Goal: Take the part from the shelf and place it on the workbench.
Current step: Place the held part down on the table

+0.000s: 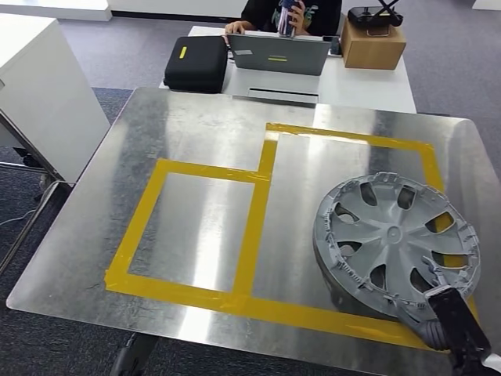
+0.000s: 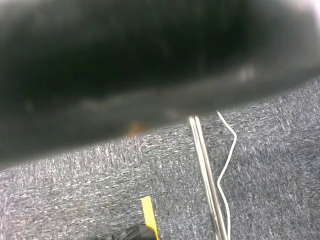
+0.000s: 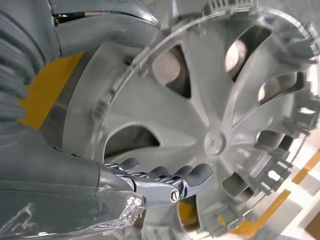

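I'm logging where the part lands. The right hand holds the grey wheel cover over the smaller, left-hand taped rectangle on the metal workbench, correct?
Not quite. In the head view the right hand holds the grey wheel cover over the larger, right-hand taped rectangle on the metal workbench, not the smaller left one. The rest stands.

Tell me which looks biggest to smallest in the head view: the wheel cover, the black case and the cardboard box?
1. Wheel cover, by far the biggest, though it lies nearest the camera.
2. Black case.
3. Cardboard box, only a little smaller looking than the case. Both sit far back, so their order is less sure.
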### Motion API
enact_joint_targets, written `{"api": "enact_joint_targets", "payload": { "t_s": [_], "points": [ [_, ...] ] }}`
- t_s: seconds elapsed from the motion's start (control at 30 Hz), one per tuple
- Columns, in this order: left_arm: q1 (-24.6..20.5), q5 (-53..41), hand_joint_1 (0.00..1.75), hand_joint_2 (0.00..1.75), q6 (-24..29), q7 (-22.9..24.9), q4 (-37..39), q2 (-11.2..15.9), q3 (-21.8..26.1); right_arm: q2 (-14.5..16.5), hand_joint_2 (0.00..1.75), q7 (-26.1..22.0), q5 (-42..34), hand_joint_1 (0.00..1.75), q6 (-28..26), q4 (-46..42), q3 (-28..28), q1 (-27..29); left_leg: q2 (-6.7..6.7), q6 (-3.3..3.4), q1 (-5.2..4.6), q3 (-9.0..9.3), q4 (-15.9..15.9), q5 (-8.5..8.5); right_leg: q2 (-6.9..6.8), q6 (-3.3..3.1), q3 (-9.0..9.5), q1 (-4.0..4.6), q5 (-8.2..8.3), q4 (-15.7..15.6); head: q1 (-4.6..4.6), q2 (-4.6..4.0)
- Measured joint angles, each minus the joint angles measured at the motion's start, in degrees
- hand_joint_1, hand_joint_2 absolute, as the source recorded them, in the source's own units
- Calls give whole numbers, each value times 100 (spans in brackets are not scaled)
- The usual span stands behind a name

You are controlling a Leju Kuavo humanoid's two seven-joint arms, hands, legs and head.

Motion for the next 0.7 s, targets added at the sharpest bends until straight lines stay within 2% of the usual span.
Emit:
{"api": "enact_joint_targets", "payload": {
  "t_s": [0.43,0.6,0.7],
  "points": [
    [3,0,0,0,-3,-4,0,15,0,150,175,-55,-109,0,82,38,-271,1,0,0,1,0,0,0,0,0,-1,1,0,0,1,0],
    [9,0,0,0,-7,-38,0,19,0,297,175,-593,-512,0,388,-1,-339,23,0,0,1,0,0,0,0,0,0,1,0,0,1,0],
    [23,27,0,0,-58,-118,0,22,1,435,175,-1118,-288,0,361,-175,-300,112,0,0,1,0,0,0,-1,0,0,1,0,0,1,0]
  ]
}}
